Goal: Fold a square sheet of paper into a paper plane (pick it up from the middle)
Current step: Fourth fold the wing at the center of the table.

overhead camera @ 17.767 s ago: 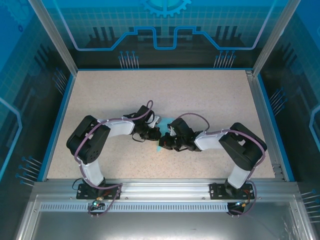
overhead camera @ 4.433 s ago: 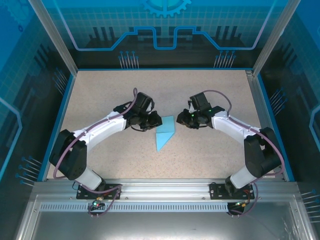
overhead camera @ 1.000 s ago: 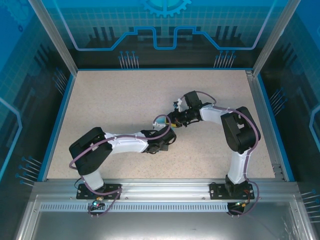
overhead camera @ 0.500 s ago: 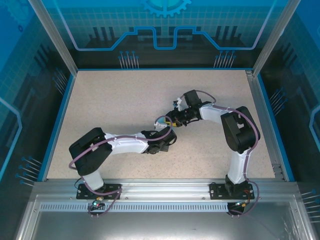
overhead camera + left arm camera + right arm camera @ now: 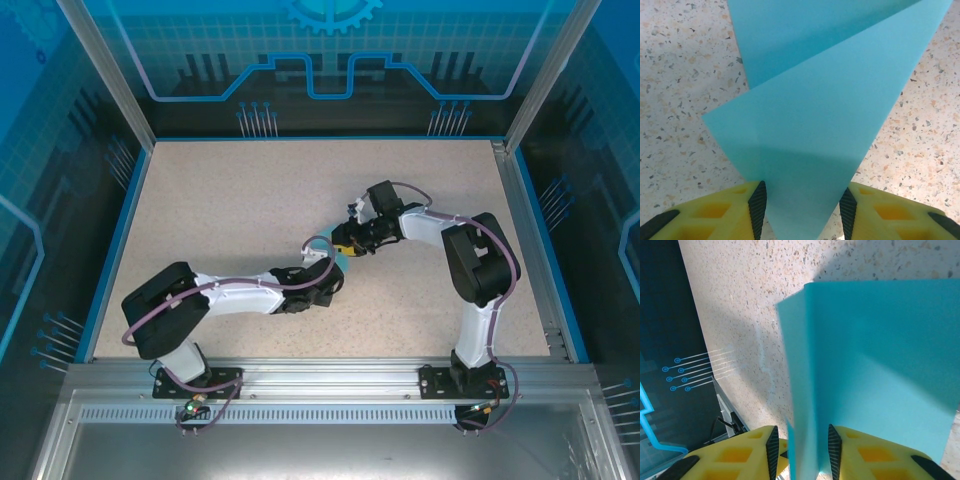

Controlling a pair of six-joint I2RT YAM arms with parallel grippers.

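Note:
The square sheet of paper (image 5: 825, 100), thin cyan, is folded into layers with a pointed end. In the left wrist view that point lies on the speckled table between the black pads (image 5: 758, 205) of my left gripper (image 5: 802, 202), whose jaws stand apart on either side of it. In the right wrist view a folded edge of the paper (image 5: 880, 365) rises between the jaws of my right gripper (image 5: 802, 447), with a gap on the left pad's side. From above, both grippers, left (image 5: 325, 272) and right (image 5: 348, 246), meet at the table's middle, where a sliver of paper (image 5: 338, 258) peeks out.
The speckled table (image 5: 220, 200) has a blue rim and metal posts, with printed blue walls around it. The right arm's elbow (image 5: 480, 260) stands tall at the right. The left arm (image 5: 160, 310) lies low across the near left.
The left arm has stretched flatter, its elbow swinging left and down. The right gripper's jaws have parted a little around the paper. A little more cyan shows between the grippers.

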